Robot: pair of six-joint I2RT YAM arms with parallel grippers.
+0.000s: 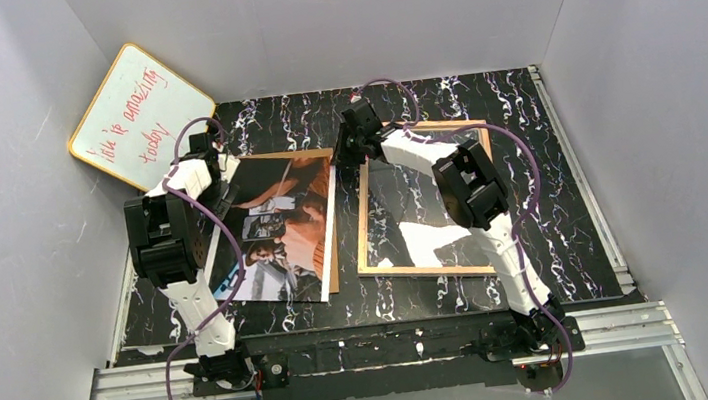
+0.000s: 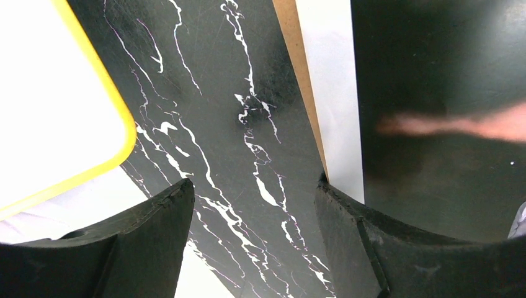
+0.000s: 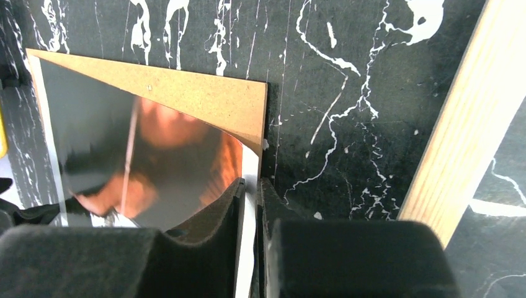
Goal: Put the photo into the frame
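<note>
**A:** Where's the photo [image 1: 274, 224]?
**B:** Left-centre of the tabletop [image 1: 584, 219], on the backing board [image 3: 205, 99]. Your R gripper [image 3: 251, 186] is clamped on its far right edge, lifting it.
**A:** L gripper [image 2: 253, 186]?
**B:** Jaws apart, at the photo's far left corner. Frame [image 3: 462, 118] lies beside it, wood side up.

The left arm [image 1: 169, 243] hides the photo's [image 1: 282, 223] left edge. The right arm [image 1: 469, 187] covers much of the frame [image 1: 361, 229].

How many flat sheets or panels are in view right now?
4: whiteboard far left, photo left-centre, brown backing board under it, frame right-centre. More could lie hidden underneath.
</note>
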